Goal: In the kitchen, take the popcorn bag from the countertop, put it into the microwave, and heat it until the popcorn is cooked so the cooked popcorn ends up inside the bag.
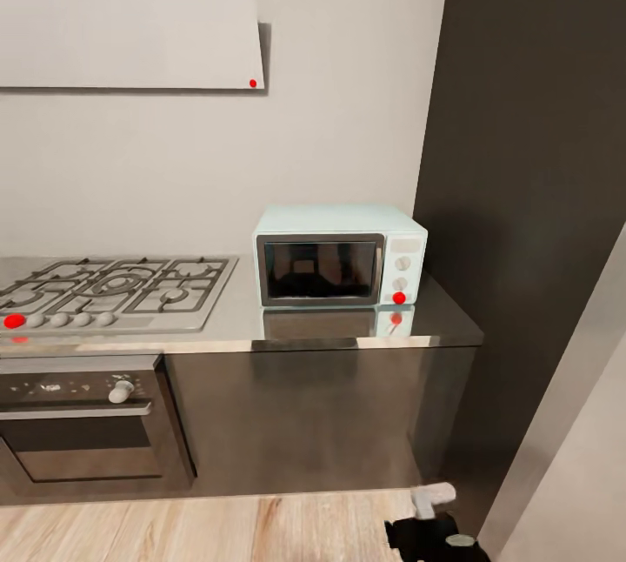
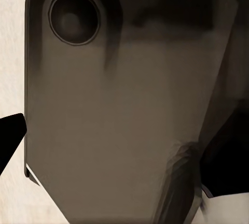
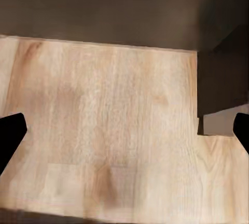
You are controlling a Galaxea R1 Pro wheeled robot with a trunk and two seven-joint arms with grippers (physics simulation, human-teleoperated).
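- starting at the left, the left gripper (image 2: pixel 10 141) is met in its wrist view as one black fingertip at the frame edge; the other finger is out of sight, so whether the jaws are apart or together cannot be told. nothing is seen held.
- a smooth, matte, dark grey-brown robot body panel (image 2: pixel 124 120) with rounded corners and a round recessed socket (image 2: pixel 74 17) is faced by that camera at close range.
- in the head view, a flat pale range hood (image 1: pixel 130 31) with a small red dot is mounted on the off-white wall.
- below it, a steel gas hob (image 1: pixel 109 288) with black cast grates, a row of round knobs and a red dot is set into the countertop (image 1: pixel 348 336).
- a dark built-in oven (image 1: pixel 83 423) with a glass door and a pale knob is fitted under the hob.
- the countertop is grey, glossy and mirror-like, over dark cabinet fronts.
- the microwave (image 1: pixel 339 256), boxy and pale mint-blue, stands on the countertop to the right of the hob, its dark glass door closed; two round knobs and a red dot light are carried on its right panel, and its reflection is thrown on the worktop.
- a tall dark panel (image 1: pixel 530 197) rises just beside it.
- the right gripper (image 3: pixel 124 141) is shown with its jaws wide apart, black fingertips at both frame edges, empty, above the light wood-grain floor (image 3: pixel 104 130).
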